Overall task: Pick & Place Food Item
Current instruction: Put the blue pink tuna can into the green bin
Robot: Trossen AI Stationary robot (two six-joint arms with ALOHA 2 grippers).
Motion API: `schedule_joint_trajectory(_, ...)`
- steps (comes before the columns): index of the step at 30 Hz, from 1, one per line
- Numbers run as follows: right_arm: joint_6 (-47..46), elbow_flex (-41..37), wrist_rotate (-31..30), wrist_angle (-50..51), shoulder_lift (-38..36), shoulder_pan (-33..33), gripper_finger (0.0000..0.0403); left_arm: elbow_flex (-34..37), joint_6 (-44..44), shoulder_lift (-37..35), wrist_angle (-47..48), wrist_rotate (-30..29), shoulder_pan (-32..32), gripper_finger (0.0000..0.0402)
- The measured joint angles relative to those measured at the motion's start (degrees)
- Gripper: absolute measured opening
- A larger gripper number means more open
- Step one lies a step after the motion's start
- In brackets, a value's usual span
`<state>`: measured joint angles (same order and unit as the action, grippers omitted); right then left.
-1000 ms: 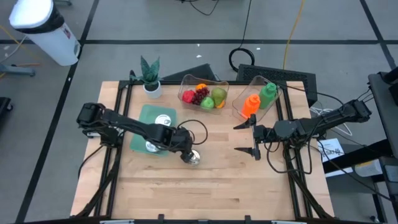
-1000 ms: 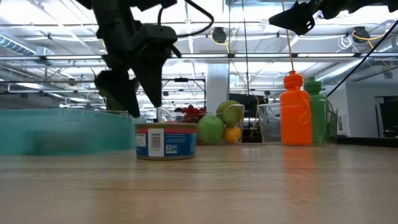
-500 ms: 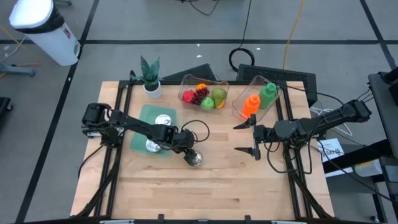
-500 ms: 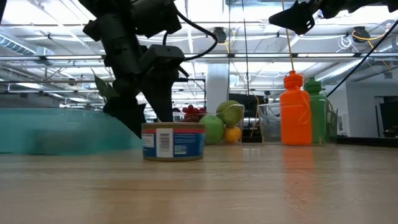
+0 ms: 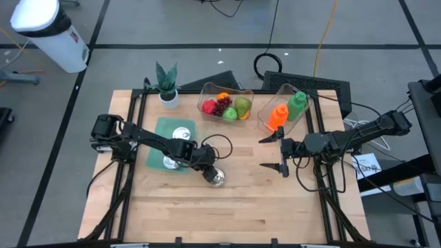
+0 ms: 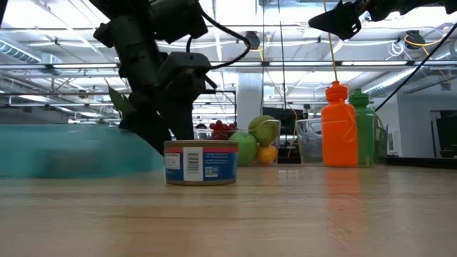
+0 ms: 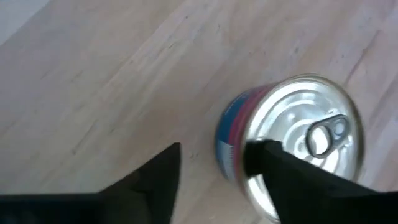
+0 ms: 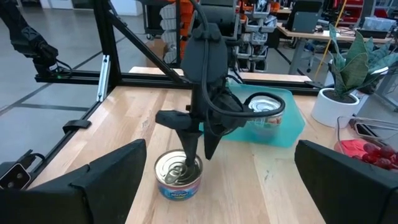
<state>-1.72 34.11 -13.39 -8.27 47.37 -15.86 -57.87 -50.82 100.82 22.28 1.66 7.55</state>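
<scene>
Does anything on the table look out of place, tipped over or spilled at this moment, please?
Nothing stands out. The can stands upright on the wood beside the teal tray, the left gripper is open just above it, and the bottles and fruit bin look undisturbed.

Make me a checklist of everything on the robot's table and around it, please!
Surface: wooden table, bare at the front.
Job's things: one tin can upright on the wood; teal tray holding two more cans.
Clutter: potted plant; clear bin of fruit; clear bin with an orange bottle and a green bottle.
Grippers: left tool open, right above the tin can, one finger over its lid; right tool open, raised, holding nothing.
Cables: black loop on the left arm; coiled cable on the floor behind.
Surroundings: white bin on the floor; workshop benches behind.
</scene>
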Motion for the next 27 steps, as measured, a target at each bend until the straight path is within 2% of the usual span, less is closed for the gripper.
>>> schedule_joint_trajectory(6,0.0,0.0,0.0,0.0,0.0,0.0,0.0394,0.0,1.1,0.0,-1.1,1.8,0.1,0.0100)
schedule_joint_trajectory(12,0.0,0.0,0.0,0.0,0.0,0.0,0.0394,0.0,4.7,0.0,-4.5,2.0,0.3,0.0017)
schedule_joint_trajectory(27,0.0,0.0,0.0,0.0,0.0,0.0,0.0394,0.2,7.8,-0.2,-8.2,2.6,0.9,0.0001)
